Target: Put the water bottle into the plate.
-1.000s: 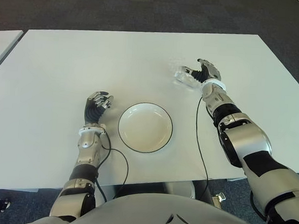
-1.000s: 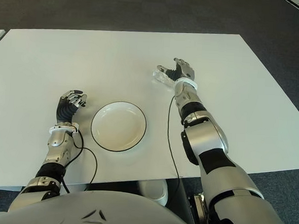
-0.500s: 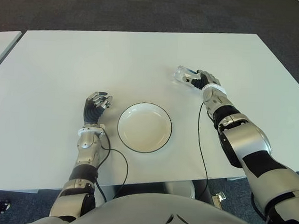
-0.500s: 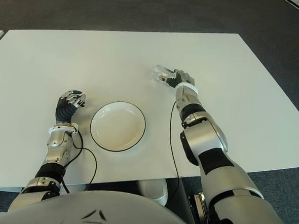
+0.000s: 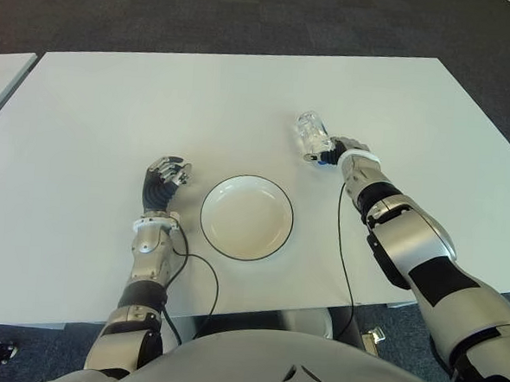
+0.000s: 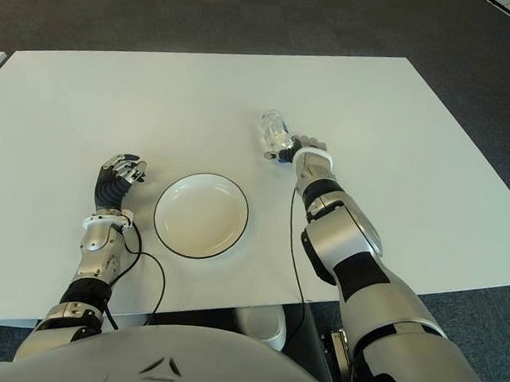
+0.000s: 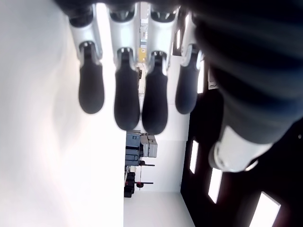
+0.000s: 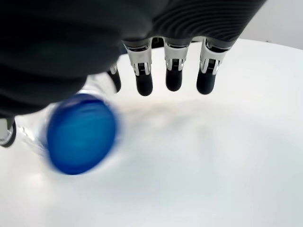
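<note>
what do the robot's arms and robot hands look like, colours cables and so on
Both arms are silver-grey shells with black joint sections. The left robot hand has black ribbed fingers with silver knuckles and a silver wrist. The right robot hand has black rounded fingertips on silver segments and a white wrist band. A thin black cable runs down from each wrist.

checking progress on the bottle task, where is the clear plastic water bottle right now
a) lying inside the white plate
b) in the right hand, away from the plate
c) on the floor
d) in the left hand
b: the clear plastic water bottle with a blue cap is gripped by the right hand on the far right side of the white round plate with a dark rim, which holds nothing.
</note>
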